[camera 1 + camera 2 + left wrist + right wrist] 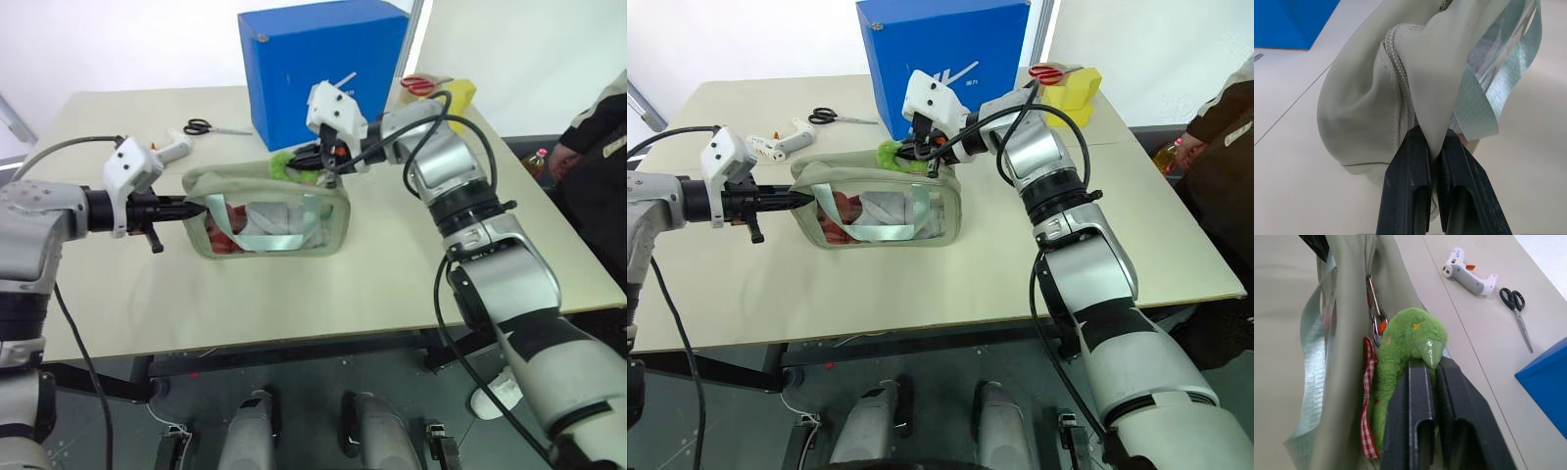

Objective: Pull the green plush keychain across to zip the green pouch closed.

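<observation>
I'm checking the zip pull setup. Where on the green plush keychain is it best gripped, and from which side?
Grip the green plush keychain across its fuzzy body, near the metal clip joining it to the green pouch, coming in from the pouch's right end along the zipper line. The right gripper pinches it that way; the plush compresses easily.

Silver arms, black cables, black-fingered right hand [328,162]
</observation>
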